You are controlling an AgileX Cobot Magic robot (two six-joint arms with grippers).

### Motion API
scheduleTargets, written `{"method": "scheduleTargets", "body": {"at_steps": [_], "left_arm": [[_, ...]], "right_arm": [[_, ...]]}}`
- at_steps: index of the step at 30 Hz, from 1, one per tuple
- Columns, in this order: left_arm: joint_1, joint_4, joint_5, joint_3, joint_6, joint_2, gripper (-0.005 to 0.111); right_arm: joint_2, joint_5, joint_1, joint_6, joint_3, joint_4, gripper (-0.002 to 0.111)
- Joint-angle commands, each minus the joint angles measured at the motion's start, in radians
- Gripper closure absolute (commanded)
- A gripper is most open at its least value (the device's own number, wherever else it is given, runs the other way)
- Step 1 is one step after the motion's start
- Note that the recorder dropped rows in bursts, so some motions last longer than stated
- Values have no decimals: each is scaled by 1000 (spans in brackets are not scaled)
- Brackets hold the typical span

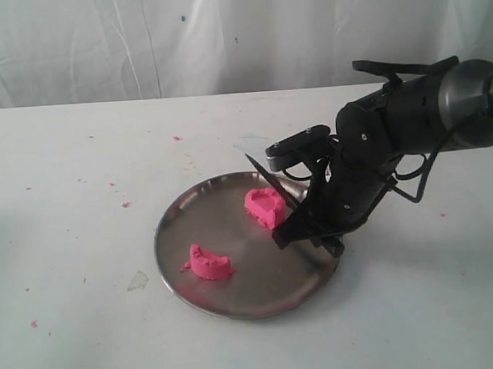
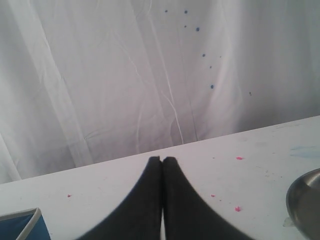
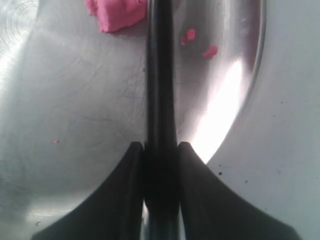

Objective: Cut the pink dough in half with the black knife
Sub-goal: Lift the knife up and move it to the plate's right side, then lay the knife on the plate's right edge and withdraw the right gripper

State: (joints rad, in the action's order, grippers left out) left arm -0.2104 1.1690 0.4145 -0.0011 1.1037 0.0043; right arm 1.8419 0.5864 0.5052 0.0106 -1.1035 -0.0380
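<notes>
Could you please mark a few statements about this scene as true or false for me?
1. The pink dough lies in two separate pieces on the steel plate. True.
2. The left gripper holds the black knife. False: the right gripper is shut on it; the left gripper is shut and empty.
3. The black knife's blade is over the steel plate. True.
4. The table is free of dough bits. False: small pink crumbs are scattered on it.

The dough [image 1: 266,207] was shown bright pink, the knife [image 3: 159,75] all black, the plate [image 1: 235,277] shiny silver, and the table [image 1: 66,246] white, speckled with pink crumbs [image 1: 125,204].
</notes>
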Motion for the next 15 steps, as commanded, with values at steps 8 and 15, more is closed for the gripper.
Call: {"method": "scheduleTargets", "body": {"at_steps": [8,15], "left_arm": [[3,53,0,1,52,-4,107],[3,53,21,1,52,-4,107]], "right_arm": [[0,-13,-8,-11,-4,-14,81],[-81,26,-8,-2,-42,-95,82]]}}
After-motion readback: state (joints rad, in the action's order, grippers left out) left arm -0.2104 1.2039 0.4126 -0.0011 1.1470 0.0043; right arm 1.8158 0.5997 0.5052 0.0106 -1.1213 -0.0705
